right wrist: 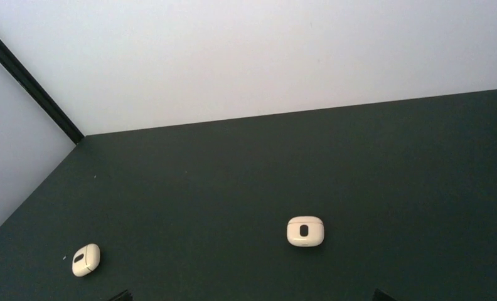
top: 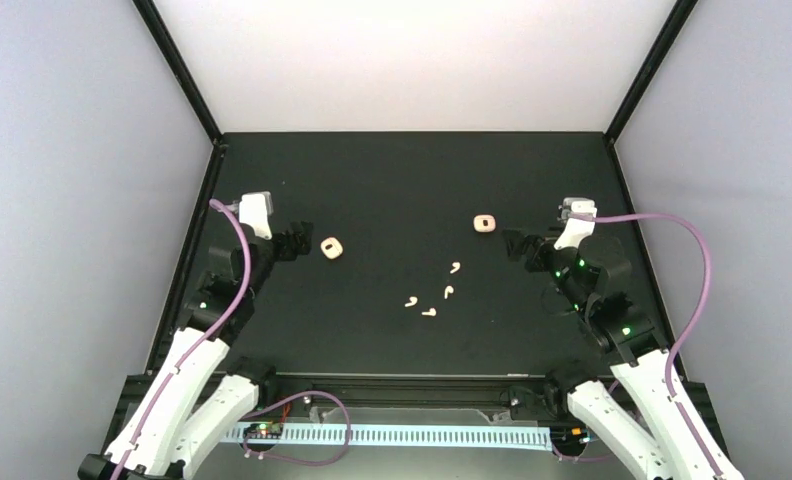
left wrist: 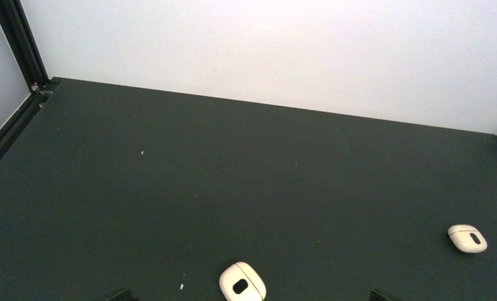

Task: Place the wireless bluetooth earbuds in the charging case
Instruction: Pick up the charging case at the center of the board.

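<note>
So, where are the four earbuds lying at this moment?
In the top view the earbuds lie in a loose cluster near the middle of the table, closer to its near edge than the left case and the right case.

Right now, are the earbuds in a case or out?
Out. All four earbuds lie loose on the table, apart from the left case and right case.

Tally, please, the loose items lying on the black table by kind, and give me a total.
Earbuds: 4
Charging cases: 2
Total: 6
</note>
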